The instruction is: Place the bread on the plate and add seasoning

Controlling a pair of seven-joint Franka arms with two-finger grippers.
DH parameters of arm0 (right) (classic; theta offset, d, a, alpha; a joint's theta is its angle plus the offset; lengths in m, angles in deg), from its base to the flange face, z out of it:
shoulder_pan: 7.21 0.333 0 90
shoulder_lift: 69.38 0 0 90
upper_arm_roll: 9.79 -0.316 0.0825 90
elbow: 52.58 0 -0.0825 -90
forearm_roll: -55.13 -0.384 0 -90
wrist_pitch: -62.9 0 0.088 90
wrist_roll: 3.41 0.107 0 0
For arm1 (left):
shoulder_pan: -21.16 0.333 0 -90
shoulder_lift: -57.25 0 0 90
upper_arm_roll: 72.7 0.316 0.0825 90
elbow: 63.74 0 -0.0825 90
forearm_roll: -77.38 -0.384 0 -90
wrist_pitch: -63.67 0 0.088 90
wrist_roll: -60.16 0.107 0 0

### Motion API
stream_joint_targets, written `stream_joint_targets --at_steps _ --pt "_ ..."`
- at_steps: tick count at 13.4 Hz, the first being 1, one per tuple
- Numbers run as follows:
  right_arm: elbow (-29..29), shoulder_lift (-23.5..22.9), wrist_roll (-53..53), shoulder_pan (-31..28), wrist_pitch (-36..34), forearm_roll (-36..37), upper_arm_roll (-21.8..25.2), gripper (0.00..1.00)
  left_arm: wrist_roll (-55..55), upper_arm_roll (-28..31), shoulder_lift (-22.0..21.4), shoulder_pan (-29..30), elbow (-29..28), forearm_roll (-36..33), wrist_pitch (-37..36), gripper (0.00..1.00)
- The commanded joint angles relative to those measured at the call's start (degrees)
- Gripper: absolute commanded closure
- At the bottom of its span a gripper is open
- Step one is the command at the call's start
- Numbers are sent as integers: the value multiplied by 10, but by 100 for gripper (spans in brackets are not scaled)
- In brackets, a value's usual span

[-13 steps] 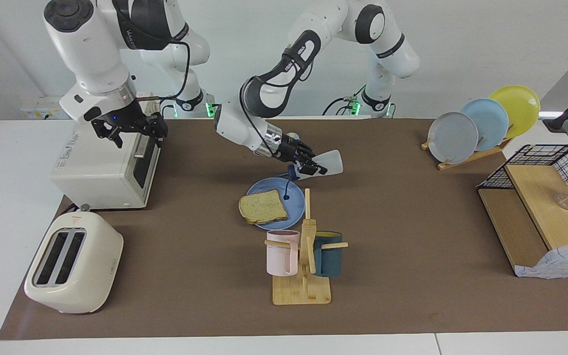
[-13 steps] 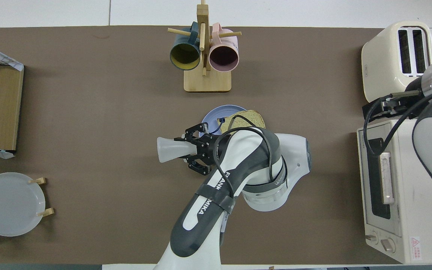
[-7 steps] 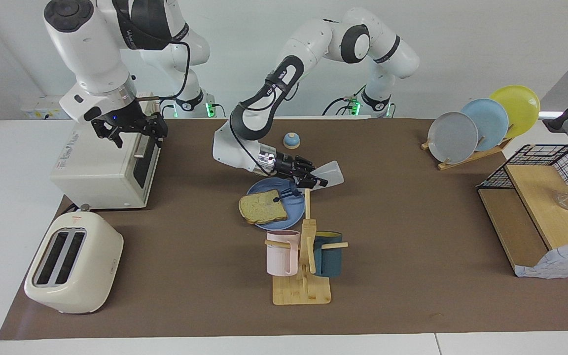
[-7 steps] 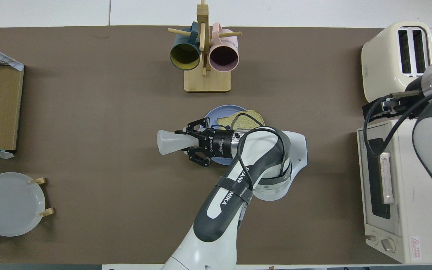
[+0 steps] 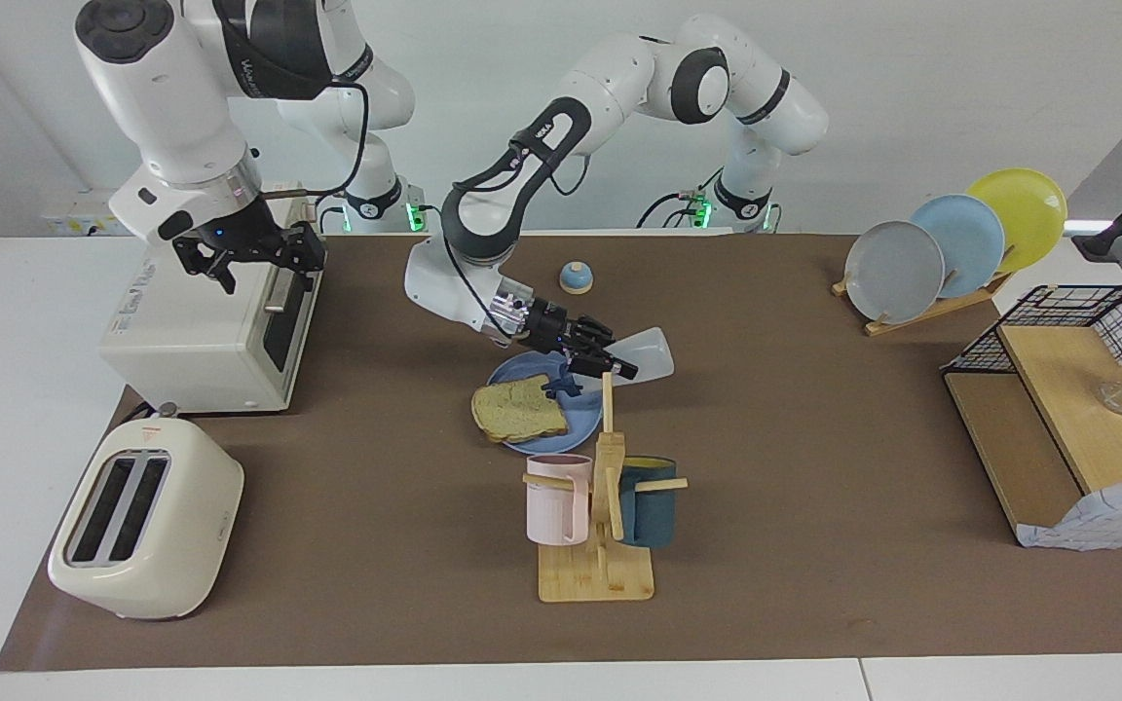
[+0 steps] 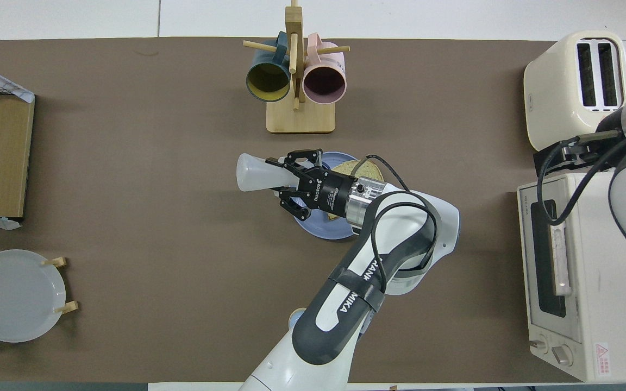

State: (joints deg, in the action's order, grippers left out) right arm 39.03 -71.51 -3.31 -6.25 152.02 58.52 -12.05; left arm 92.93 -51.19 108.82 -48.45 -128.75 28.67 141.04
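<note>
The bread (image 5: 517,409) lies flat on the blue plate (image 5: 582,417), on the part toward the right arm's end. My left gripper (image 5: 610,362) is shut on the seasoning bottle (image 5: 646,350) and holds it tipped on its side over the plate, its dark nozzle (image 5: 561,387) pointing toward the bread's edge. In the overhead view the left gripper (image 6: 286,176) and its wrist cover much of the plate (image 6: 318,228) and the bread (image 6: 368,167); the bottle (image 6: 253,172) sticks out past the plate's rim. My right gripper (image 5: 251,258) waits open and empty above the toaster oven.
A white toaster oven (image 5: 201,336) and a cream toaster (image 5: 142,521) stand at the right arm's end. A wooden mug rack (image 5: 600,545) with two mugs stands just farther out than the plate. A small blue-domed bell (image 5: 576,277) is nearer the robots. Upright plates (image 5: 951,243) and a wire shelf (image 5: 1067,409) are at the left arm's end.
My left gripper has carried the bottle farther out over the plate. The right gripper has shifted only slightly.
</note>
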Motion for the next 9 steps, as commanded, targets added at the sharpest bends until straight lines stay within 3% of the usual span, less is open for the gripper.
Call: stream_joint_targets --at_steps 1,9 --pt "6 5 -18 -12 12 -1 -6 0 5 7 24 -8 -10 -28 24 100" --pt "6 4 -18 -14 12 -2 -6 0 5 12 24 -6 -21 -38 26 100"
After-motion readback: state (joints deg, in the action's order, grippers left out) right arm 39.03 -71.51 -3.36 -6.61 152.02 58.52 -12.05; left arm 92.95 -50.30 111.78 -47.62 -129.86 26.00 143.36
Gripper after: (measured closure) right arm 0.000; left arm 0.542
